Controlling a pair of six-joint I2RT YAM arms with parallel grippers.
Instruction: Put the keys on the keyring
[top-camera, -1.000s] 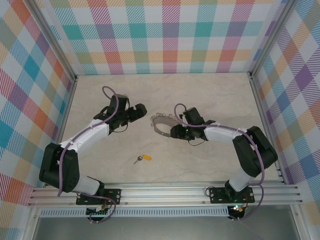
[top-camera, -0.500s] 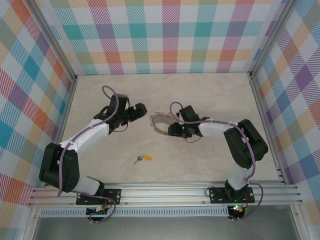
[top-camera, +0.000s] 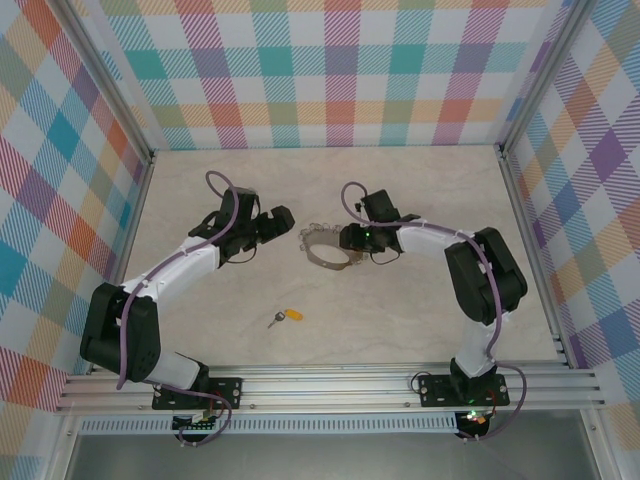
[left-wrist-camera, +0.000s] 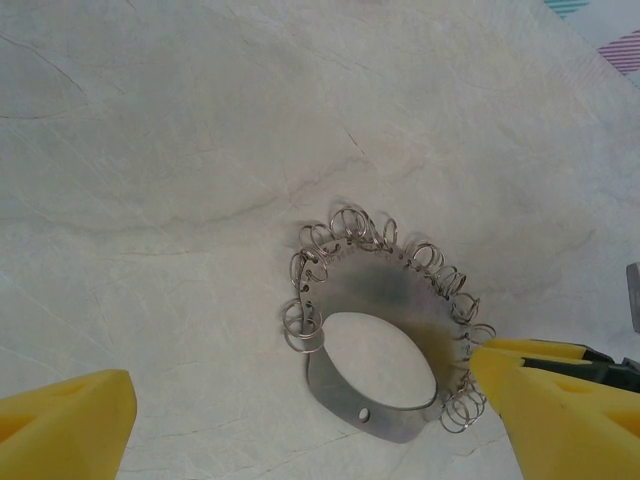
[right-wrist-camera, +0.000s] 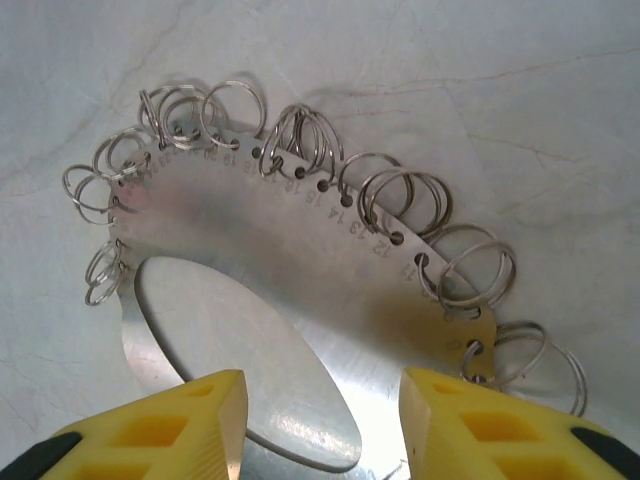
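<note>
Keyring (top-camera: 325, 250) flat mid-table between two grippers, key (top-camera: 287, 317) well apart nearer the arm bases.
Fringed with small wire loops along its far edge, the ring lies on the pale table (top-camera: 420, 190). The right gripper (right-wrist-camera: 322, 395) sits at its right edge, jaws part-open, one finger over the hole and the other over the plate, not clamped on it. The left gripper (left-wrist-camera: 300, 375) is near its left side, released wide and holding nothing. Bare table lies between key and ring.
</note>
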